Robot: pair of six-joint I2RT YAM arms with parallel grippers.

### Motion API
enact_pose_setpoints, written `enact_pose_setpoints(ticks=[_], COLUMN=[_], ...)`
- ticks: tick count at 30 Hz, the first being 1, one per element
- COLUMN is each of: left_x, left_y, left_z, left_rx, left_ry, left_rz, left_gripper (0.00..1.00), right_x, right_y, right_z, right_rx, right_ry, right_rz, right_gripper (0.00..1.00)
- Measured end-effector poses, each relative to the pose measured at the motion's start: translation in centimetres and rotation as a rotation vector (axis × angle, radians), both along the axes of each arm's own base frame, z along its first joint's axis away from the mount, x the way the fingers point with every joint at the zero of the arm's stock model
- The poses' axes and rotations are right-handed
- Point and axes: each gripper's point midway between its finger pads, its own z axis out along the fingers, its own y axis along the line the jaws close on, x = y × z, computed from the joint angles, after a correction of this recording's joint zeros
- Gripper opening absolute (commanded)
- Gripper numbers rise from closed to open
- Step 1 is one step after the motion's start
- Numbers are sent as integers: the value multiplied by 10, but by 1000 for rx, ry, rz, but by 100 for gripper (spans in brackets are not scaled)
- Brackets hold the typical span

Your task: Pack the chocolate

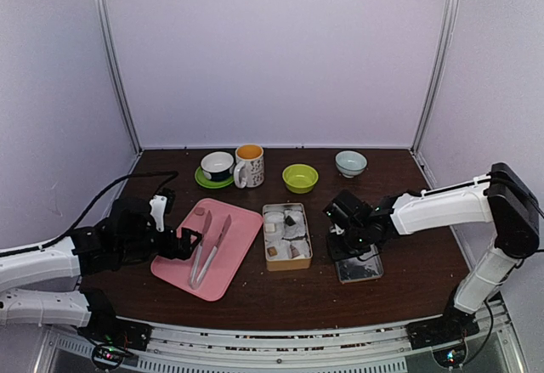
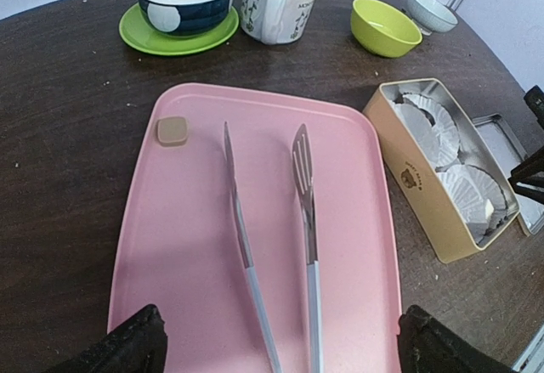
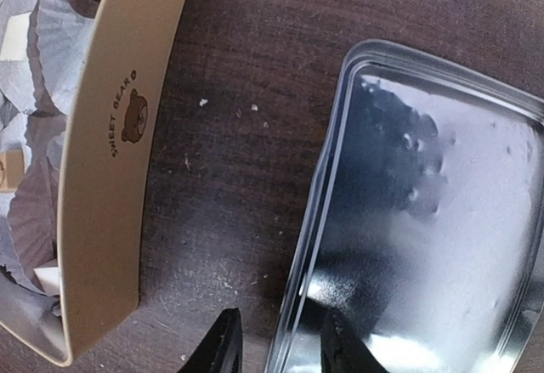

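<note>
1. Closest to me were the black fingertips [image 2: 127,347] of the left pincer [image 2: 280,352], spread wide over the near edge of the pink tray [image 2: 187,245] and holding nothing. The handles of the tongs [image 2: 303,211] ran in between them.
2. One tan lump of chocolate [image 2: 172,130] sat alone near the tray's far left corner, just left of the tong tips and touching neither.
3. Right of the tray the bear-printed tin [image 2: 416,186] stood open, lined with white paper cups [image 2: 463,190]. From above, a brown piece [image 1: 273,251] showed at its near end and a dark piece [image 1: 291,218] at its far end.
4. The right pincer [image 3: 280,343] was low over the desk [image 3: 238,93] at a corner of the lid [image 3: 425,203], which lay flat beside the tin. Its jaws were narrow, one finger outside the rim and one inside. A sliver of gap showed on each side, so I judged it not yet clamped.
5. To my eye the packing was nearly done, with the last lump waiting to go across and the lid waiting to go on.
6. Next, I reckoned, the left pincer would need to drop and squeeze the tong handles squarely, or they would twist. The right pincer would need a firm nip on that thin, slippery rim.
</note>
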Motion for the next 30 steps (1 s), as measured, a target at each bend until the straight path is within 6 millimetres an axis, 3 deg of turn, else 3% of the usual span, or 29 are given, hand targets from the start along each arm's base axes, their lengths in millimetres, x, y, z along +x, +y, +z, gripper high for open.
enact_pose_setpoints(ticks=[8, 15, 19, 23, 30], left_x=[0, 0, 0, 0, -5], left_y=[-1, 0, 0, 1, -14], left_z=[-2, -1, 1, 6, 18], left_rx=[8, 6, 1, -9, -101], left_ry=[4, 2, -4, -14, -16], left_rz=[-2, -2, -1, 0, -61], left_gripper=[97, 97, 97, 97, 95], right_x=[-5, 0, 2, 4, 3], right_y=[2, -1, -4, -3, 17], right_z=[-16, -17, -10, 24, 120], right_rx=[-74, -134, -131, -58, 253], right_ry=[25, 4, -18, -83, -240], right_rz=[1, -11, -32, -42, 1], right_gripper=[26, 0, 0, 0, 0])
